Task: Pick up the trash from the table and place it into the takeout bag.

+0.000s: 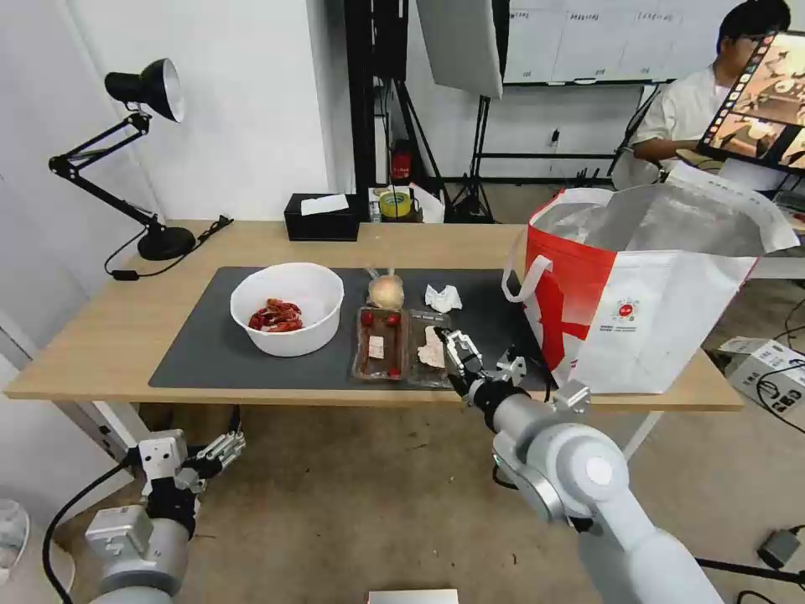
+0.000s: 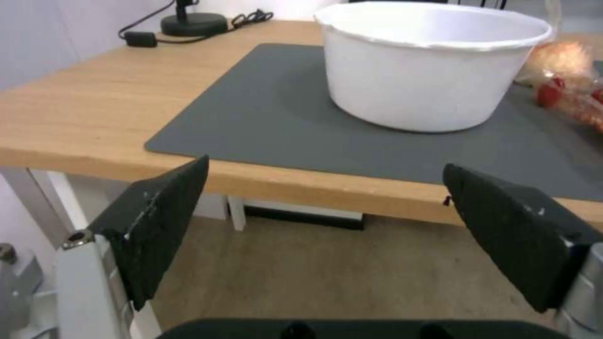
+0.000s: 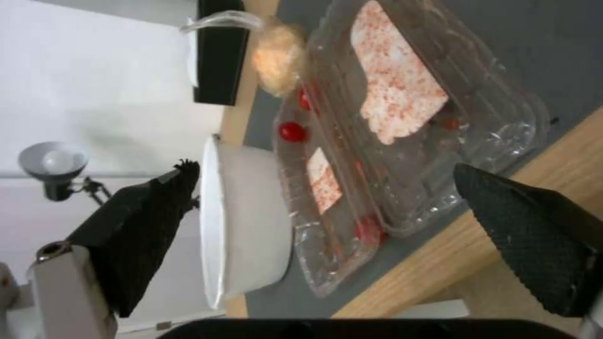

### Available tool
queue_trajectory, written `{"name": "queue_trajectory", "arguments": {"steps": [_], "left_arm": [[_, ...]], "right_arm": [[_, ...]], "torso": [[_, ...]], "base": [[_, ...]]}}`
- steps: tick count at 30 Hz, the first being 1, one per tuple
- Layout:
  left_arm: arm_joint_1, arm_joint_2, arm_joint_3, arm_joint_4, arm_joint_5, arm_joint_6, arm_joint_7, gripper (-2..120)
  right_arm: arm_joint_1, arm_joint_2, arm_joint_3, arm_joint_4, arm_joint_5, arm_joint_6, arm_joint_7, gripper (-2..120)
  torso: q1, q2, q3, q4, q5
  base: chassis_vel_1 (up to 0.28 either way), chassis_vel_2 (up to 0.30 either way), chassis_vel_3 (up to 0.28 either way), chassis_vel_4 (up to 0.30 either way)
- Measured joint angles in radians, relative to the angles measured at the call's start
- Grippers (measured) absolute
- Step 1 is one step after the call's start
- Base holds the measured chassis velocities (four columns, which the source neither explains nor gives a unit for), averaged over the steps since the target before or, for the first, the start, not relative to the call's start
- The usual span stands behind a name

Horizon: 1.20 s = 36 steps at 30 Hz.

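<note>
1. Below the desk's near edge, at about 8 o'clock in the head view, the left end effector [image 1: 225, 450] hangs parked over the floor, its black fingers [image 2: 160, 221] spread wide with nothing between them.
2. At 10 o'clock a black desk lamp [image 1: 142, 151] stands on the light-wood desk [image 1: 101, 335].
3. On the dark grey mat [image 1: 201, 344], the white round bowl [image 1: 288, 308] holds red shells and sits toward the mat's left half.
4. At 12 o'clock from the bowl, a black tissue box [image 1: 321, 216] rests at the desk's far edge.
5. Just beside the bowl, at its 3 o'clock, the clear hinged plastic food tray [image 1: 401, 344] lies opened flat, with red bits and paper scraps inside.
6. Touching the tray's far end, at its 12 o'clock, sits the small clear bag with tan lump [image 1: 386, 291].
7. Near that bag, at its 3 o'clock, lies the crumpled white tissue [image 1: 443, 297].
8. Over the tray's near right corner, the right end effector [image 1: 457, 352] hovers with its fingers [image 3: 534, 235] apart, holding nothing.
9. At 3 o'clock, the takeout bag [image 1: 646, 294] stands upright on the desk's right end, mouth open and foil lining showing.
</note>
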Motion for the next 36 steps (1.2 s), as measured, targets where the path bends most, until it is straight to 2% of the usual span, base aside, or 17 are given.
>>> {"name": "queue_trajectory", "arguments": {"steps": [7, 13, 26, 36], "left_arm": [[0.005, 0.001, -0.003, 0.007, 0.001, 0.005, 0.000, 100], [0.007, 0.014, -0.002, 0.028, 0.003, 0.005, -0.003, 100], [0.021, 0.043, -0.022, 0.017, -0.008, 0.004, -0.005, 100], [0.026, 0.041, -0.025, 0.012, -0.011, 0.003, -0.006, 100]], "right_arm": [[-0.015, 0.034, -0.026, -0.008, -0.030, 0.004, 0.015, 100], [-0.029, 0.134, -0.038, -0.045, -0.053, 0.008, 0.018, 100], [-0.004, 0.226, -0.071, -0.100, -0.091, 0.010, 0.013, 100], [0.018, 0.241, -0.065, -0.139, -0.092, 0.010, 0.008, 100]], "torso": [[0.000, 0.000, 0.000, 0.0000, -0.0001], [0.000, 0.000, 0.000, 0.0000, -0.0001], [0.000, 0.000, 0.000, 0.0001, 0.0000], [0.000, 0.000, 0.000, 0.0000, 0.0000]], "base": [[0.000, 0.000, 0.000, 0.000], [0.000, 0.000, 0.000, 0.000], [0.000, 0.000, 0.000, 0.000], [0.000, 0.000, 0.000, 0.000]]}}
